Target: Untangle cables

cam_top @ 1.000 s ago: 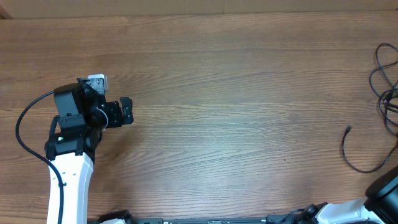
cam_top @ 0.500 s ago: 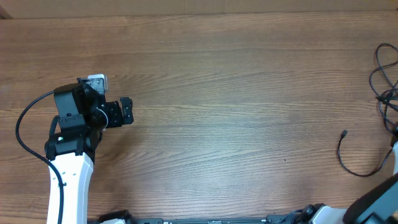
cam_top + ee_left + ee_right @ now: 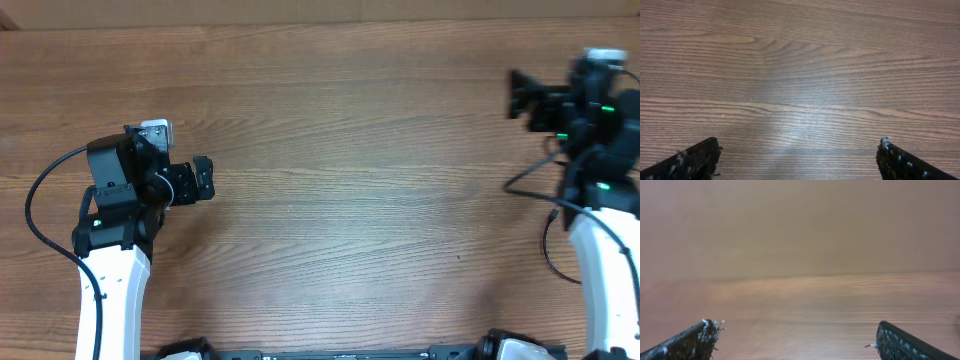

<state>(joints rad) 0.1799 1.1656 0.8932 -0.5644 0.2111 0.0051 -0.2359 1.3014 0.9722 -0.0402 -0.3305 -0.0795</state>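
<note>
1. Nearest you, at the right side of the table [image 3: 350, 130], the thin cable [image 3: 548, 250] is lying just beside the right arm [image 3: 600, 270]. That arm is covering whatever lies next to the cable, so a blind reach down could pin or drag strands you are not seeing.
2. The arm's own thicker cord [image 3: 525, 177] is looping near the thin one, so you are risking a grab on the wrong line.
3. Farther out, the right gripper [image 3: 792, 329] is spread wide, holding nothing and facing away from the cable. Its camera is showing only blurred wood and a plain beige surface, so it is giving you no guidance.
4. Counting: you are seeing one thin strand with one plug end [image 3: 553, 213]. Whether more are hiding under the arm, you cannot tell.
5. You are running two arms and two grippers. The left gripper [image 3: 799, 146] is also released and empty, hovering over bare wood well apart from the cable.
</note>
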